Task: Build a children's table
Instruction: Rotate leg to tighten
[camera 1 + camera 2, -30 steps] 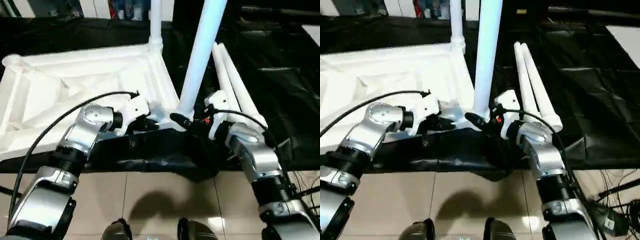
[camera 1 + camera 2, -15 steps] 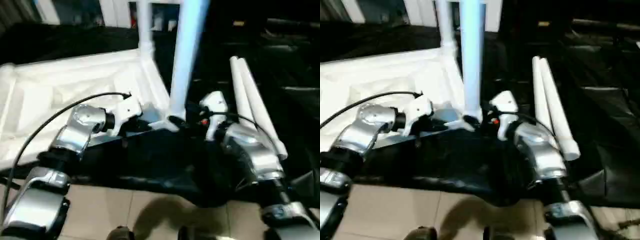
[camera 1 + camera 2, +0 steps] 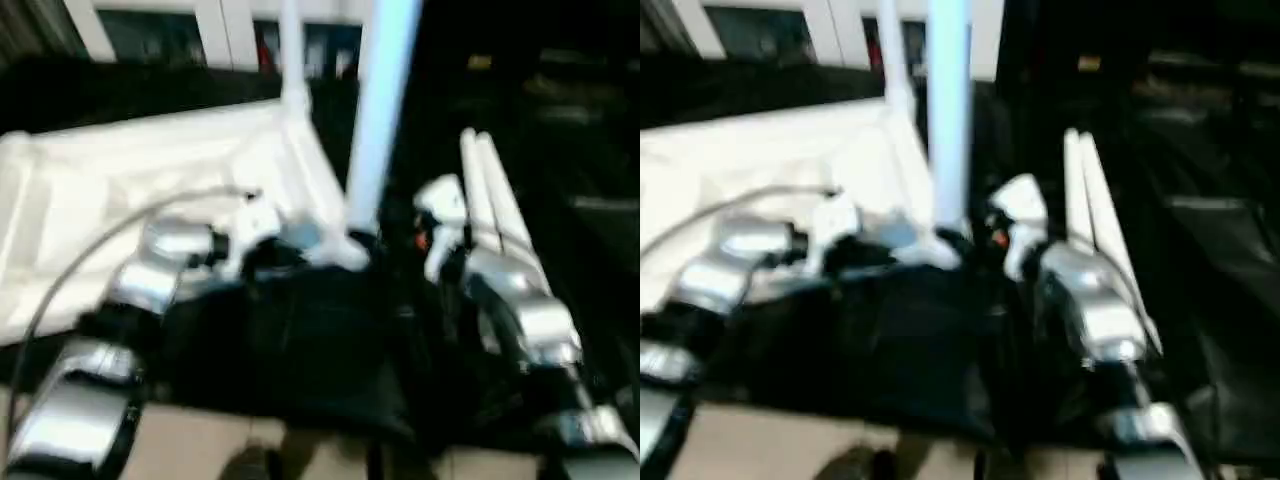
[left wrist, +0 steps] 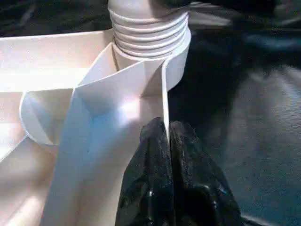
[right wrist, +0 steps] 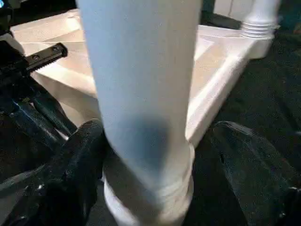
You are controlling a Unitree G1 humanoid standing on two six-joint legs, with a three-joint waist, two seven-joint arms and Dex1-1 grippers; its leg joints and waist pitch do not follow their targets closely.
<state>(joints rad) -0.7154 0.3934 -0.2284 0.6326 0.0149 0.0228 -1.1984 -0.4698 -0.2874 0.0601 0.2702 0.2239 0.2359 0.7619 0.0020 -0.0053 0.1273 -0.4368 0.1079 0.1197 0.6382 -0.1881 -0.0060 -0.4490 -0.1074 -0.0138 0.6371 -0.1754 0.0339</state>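
While the near leg stands up in its corner socket, here is the call:

Tabletop: the white tabletop [image 3: 150, 180] lies ribbed side up on the black sheet [image 4: 254, 117], and one thin wall of its near corner sits pinched between the left gripper's fingertips.

Near leg: the upright leg [image 5: 141, 89] rises between the right gripper's two fingers, its ringed foot [image 5: 150, 197] seated in the corner socket [image 4: 155, 52] just beyond the left fingertips.

Left gripper: the left gripper [image 4: 167, 136] is clenched tight on that corner wall, steadying the top.

Right gripper: the right gripper [image 5: 155, 155] stands spread wide, one finger [image 5: 70, 169] close against the leg, the other [image 5: 254, 165] apart from it; I judge it released, not grasping.

Far leg: a second leg [image 3: 293, 60] stands in the next corner, past the near one from the fingers.

Spare legs: two more legs [image 3: 490, 190] lie side by side on the sheet, just outside the right gripper.

Step in hand: by my reading, seating the second leg, with half the legs left to fit.

Next move: it calls for checking the foot is fully home, then closing the right fingers on the near leg again to turn it tighter, while the left clamp holds the top steady.

Writing: no brand, label or lettering can be read anywhere.
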